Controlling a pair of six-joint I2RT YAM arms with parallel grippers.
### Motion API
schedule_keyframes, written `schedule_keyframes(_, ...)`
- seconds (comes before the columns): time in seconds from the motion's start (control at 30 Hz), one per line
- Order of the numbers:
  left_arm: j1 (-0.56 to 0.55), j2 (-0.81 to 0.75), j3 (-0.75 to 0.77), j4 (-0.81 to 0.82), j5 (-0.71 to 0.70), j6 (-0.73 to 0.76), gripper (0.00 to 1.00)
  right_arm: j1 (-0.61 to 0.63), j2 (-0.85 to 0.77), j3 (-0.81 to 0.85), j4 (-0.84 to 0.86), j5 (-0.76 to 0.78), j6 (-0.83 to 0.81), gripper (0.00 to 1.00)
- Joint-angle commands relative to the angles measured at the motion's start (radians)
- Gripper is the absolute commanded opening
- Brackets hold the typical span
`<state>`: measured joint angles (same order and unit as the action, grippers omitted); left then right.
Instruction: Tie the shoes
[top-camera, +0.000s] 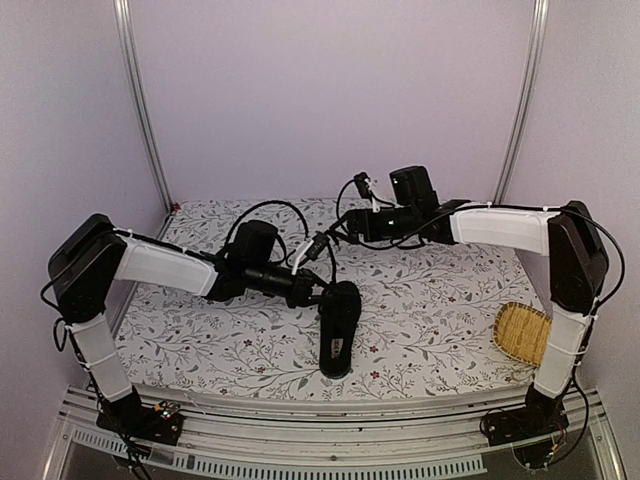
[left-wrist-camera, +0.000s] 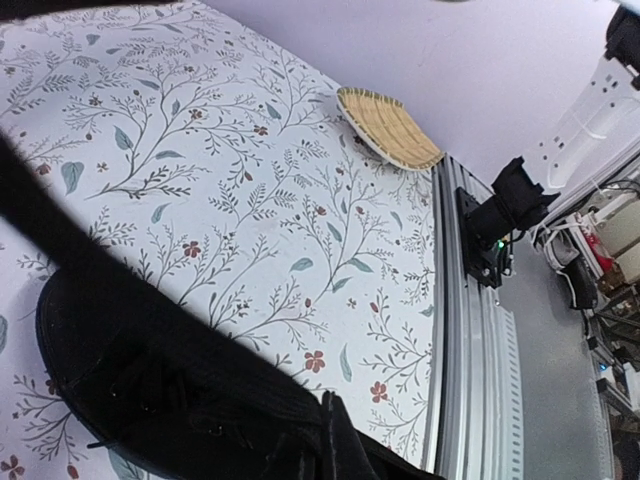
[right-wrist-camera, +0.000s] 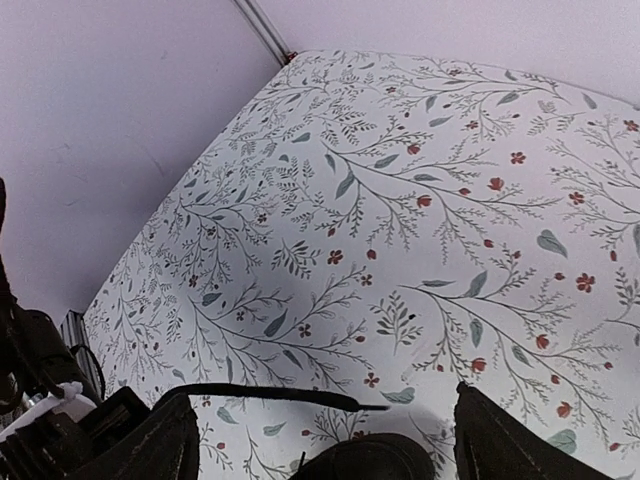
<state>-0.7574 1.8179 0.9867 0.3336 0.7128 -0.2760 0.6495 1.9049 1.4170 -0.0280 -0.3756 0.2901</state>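
1. Crowding the bottom corners of the right wrist view, the fingers (right-wrist-camera: 150, 440) of the right gripper (right-wrist-camera: 325, 405) are standing wide apart, so these jaws are clamping nothing.
2. One thin lace (right-wrist-camera: 270, 394) is running across that gap, just above the dark shoe (its tip is hanging free toward the right of the view).
3. Seen from above, the shoe (top-camera: 338, 325) is lying on the floral worktop (top-camera: 440, 290) toward the near edge, between the two arms and well apart from the woven tray (top-camera: 522, 332).
4. Hanging at the shoe's far end is the left gripper (top-camera: 316, 291). Its jaws are together.
5. Handling, as a judgement: the shoe is looking light and soft-sided, so it is likely to slide when a lace is pulled. The laces are looking limp and thin, and are best pinched a little short of the tip.
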Motion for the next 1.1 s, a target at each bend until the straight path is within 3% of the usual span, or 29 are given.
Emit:
schedule_keyframes(0.0, -0.002, -0.044, -0.047, 0.088, -0.009, -0.042, 0.00, -0.085, -0.090, -0.038, -0.115, 0.023, -0.009, 0.88)
schedule_keyframes(0.23, 0.003, -0.052, -0.055, 0.082, 0.008, -0.034, 0.00, -0.153, -0.104, -0.081, -0.220, 0.024, -0.013, 0.85)
schedule_keyframes(0.4, 0.010, -0.060, -0.057, 0.078, 0.007, -0.032, 0.00, -0.137, -0.205, -0.298, 0.028, -0.228, -0.049, 0.67)
schedule_keyframes(0.5, 0.016, -0.061, -0.057, 0.075, 0.015, -0.033, 0.00, -0.085, -0.251, -0.431, 0.194, -0.300, -0.058, 0.58)
schedule_keyframes(0.67, 0.021, -0.060, -0.056, 0.074, 0.023, -0.032, 0.00, 0.006, -0.215, -0.477, 0.276, -0.238, -0.069, 0.46)
schedule_keyframes(1.07, 0.021, -0.055, -0.040, 0.063, 0.024, -0.030, 0.00, 0.087, -0.066, -0.439, 0.346, -0.196, -0.083, 0.43)
